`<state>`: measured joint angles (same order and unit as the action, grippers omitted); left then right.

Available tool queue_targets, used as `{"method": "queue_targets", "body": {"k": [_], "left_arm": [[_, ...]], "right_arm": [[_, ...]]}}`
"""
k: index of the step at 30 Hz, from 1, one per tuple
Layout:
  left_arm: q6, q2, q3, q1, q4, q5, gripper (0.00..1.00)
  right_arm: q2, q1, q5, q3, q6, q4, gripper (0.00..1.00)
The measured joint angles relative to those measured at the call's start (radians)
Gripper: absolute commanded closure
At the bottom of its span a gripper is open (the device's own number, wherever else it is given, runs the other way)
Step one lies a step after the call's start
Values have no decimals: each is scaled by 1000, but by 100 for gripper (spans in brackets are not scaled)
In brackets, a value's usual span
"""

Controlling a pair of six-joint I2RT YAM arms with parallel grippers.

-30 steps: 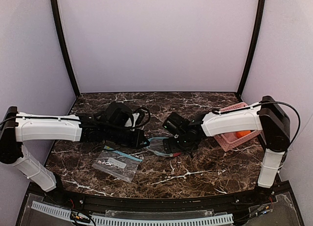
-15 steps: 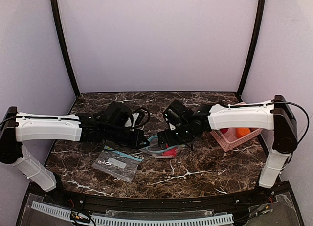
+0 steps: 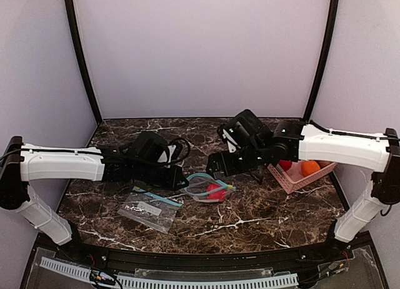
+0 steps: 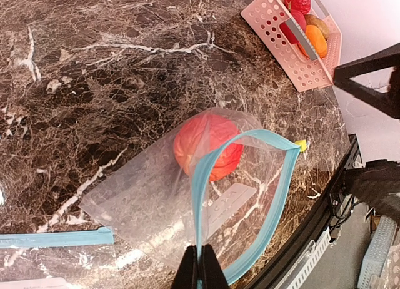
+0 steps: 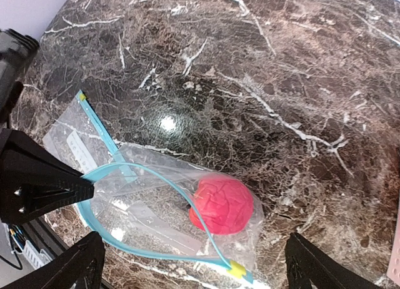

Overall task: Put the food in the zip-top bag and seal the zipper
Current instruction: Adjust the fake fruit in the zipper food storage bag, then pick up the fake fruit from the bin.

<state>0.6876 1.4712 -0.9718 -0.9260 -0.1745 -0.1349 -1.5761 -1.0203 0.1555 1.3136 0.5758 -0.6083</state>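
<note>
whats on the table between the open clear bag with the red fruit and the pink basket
Nothing: bare dark marble table runs from the clear zip-top bag to the pink slatted plastic basket, clearest in the left wrist view.

One piece of food (image 3: pixel 216 191) lies inside the zip-top bag (image 3: pixel 199 184) at mid-worktop (image 3: pixel 250 220). A second bag (image 3: pixel 149 209) lies front-left of it. The basket (image 3: pixel 284 181), holding further pieces (image 3: pixel 310 168), stands right.

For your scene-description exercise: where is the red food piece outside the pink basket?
In the top view, the red piece lies mid-table inside the open zip-top bag, left of the pink basket.
</note>
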Motion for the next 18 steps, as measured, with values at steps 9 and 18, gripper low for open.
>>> {"method": "queue_targets", "body": {"k": [9,18], "left_arm": [[-7,-45,32,31,-7,10,99],[-13,-110,65,60,-7,14,99]], "right_arm": [[197,118,76,-87,1,-142,1],[291,461,71,-180,-55,-211,2]]}}
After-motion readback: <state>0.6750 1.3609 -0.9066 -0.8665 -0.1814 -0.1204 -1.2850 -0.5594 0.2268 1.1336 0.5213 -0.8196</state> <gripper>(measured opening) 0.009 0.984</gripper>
